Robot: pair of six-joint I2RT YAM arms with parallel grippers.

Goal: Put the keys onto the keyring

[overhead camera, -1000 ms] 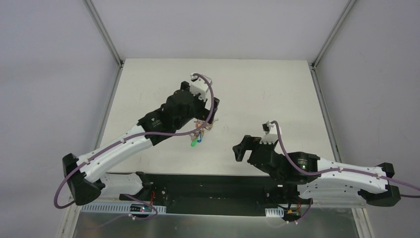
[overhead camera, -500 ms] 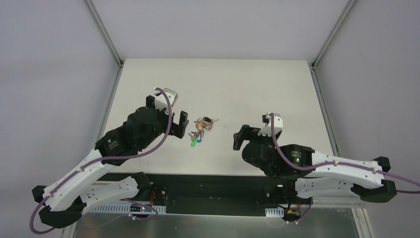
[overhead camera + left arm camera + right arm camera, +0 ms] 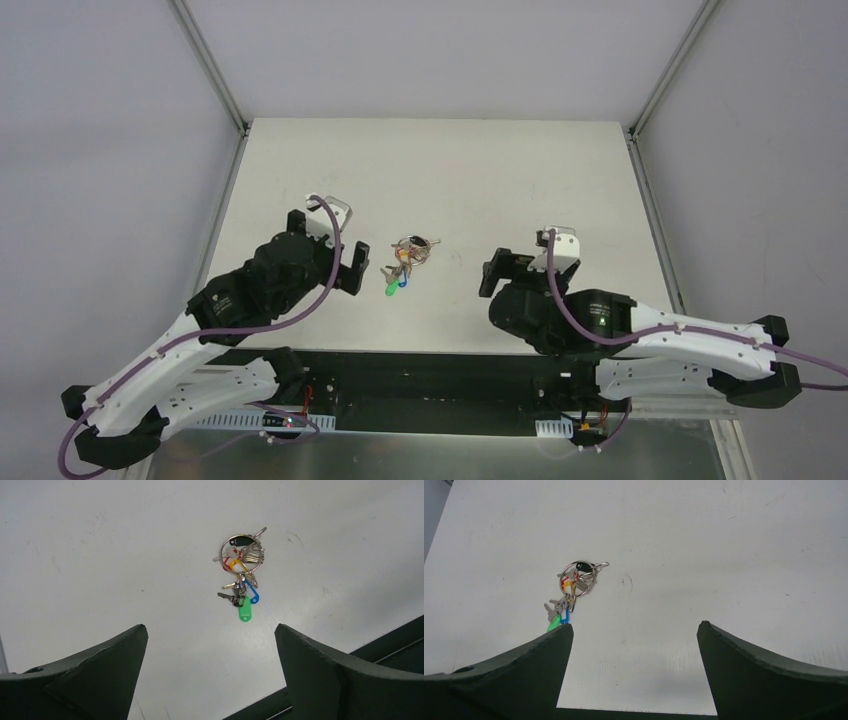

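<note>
While the left gripper (image 3: 210, 626) and right gripper (image 3: 635, 625) gape, keys (image 3: 244, 612) touch the keyring (image 3: 223, 547).

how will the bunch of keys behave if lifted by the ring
Likely floppy: the keys fan loosely off the ring, so they should dangle and swing. Lying flat on the table, it would probably slide, not roll.

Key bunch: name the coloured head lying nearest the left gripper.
The green head, at the bunch's tail end toward the left gripper; the blue head sits just beyond it, the black head farthest, inside the ring.
</note>
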